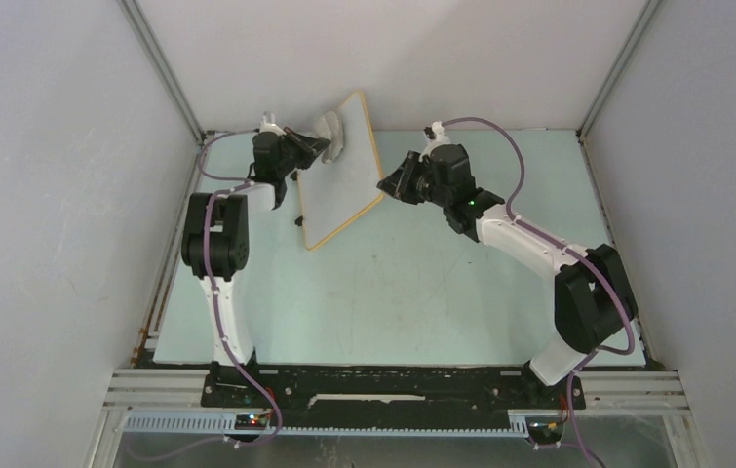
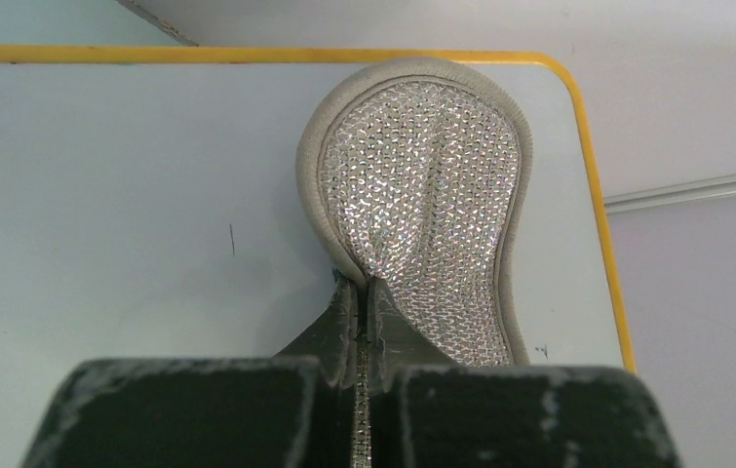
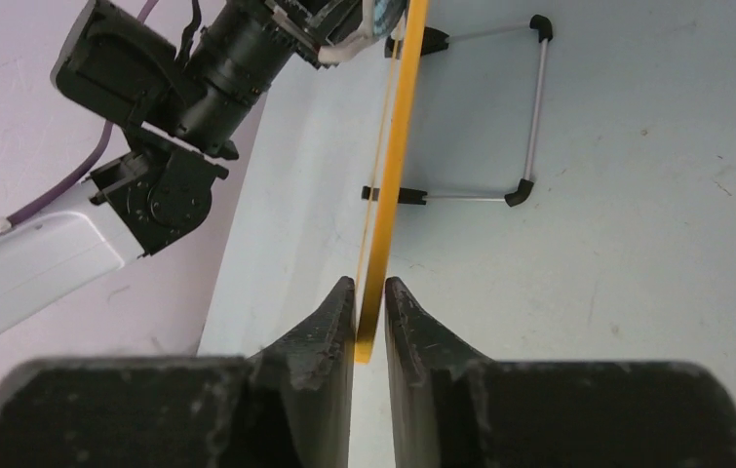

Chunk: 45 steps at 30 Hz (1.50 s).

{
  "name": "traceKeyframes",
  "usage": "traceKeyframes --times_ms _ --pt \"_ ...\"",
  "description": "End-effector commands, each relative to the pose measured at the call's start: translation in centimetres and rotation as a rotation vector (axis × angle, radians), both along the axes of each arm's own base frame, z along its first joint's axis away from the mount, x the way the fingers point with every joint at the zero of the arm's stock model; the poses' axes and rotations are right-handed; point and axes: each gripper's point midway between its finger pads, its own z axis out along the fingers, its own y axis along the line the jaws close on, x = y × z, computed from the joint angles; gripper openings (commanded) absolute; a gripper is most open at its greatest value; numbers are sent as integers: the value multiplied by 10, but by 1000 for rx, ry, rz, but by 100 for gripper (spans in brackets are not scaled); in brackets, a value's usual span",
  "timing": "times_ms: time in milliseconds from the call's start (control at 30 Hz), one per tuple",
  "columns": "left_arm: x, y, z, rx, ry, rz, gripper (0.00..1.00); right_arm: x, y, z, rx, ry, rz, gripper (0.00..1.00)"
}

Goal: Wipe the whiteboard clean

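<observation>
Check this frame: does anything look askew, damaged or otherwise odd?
Nothing looks damaged or spilled. The whiteboard stands skewed to the edges of the table, but the right gripper pinches its yellow rim and the left gripper holds the mesh pad against it. Two short dark marks show on the board.

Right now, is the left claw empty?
No, the left claw is shut on the grey cloth pad, held against the whiteboard.
</observation>
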Motion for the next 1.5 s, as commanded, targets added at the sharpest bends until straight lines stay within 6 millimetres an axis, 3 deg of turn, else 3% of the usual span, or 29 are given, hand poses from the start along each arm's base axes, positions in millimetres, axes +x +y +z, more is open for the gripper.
traceKeyframes --times_ms 0,67,133,300,367,433,733,867,933,1067,1167,1233,1367,1467 --pt "-27 -32 25 55 -65 -117 0 5 4 16 52 -43 17 19" --pt "-33 -36 31 75 -85 -132 0 5 8 10 60 -25 28 25" --pt "-38 -42 35 85 -98 -153 0 4 10 6 58 -19 30 26" --pt "-48 -55 42 85 -118 -188 0 7 12 3 64 -16 24 18" --pt "-56 -66 43 87 -126 -218 0 8 14 2 66 -16 25 10" --pt "-71 -79 42 93 -137 -256 0 8 15 1 70 -16 25 0" --pt "-158 -152 36 76 -147 -427 0 8 24 13 70 -47 27 0" --pt "-172 -167 41 94 -165 -483 0 5 23 21 68 -69 26 0" --pt "-176 -166 37 77 -148 -482 0 3 24 23 78 -67 33 0" --pt "-192 -161 9 16 -88 -474 0 4 27 26 98 -68 36 0" --pt "-194 -154 4 -13 -68 -452 0 4 31 28 109 -69 45 0" --pt "-186 -136 -7 -13 -15 -379 0 2 33 30 111 -69 52 0" --pt "-162 -78 -38 -17 69 -221 0 -1 34 35 108 -77 53 0" --pt "-159 -80 -41 -23 74 -242 0 -1 37 33 113 -74 58 0"
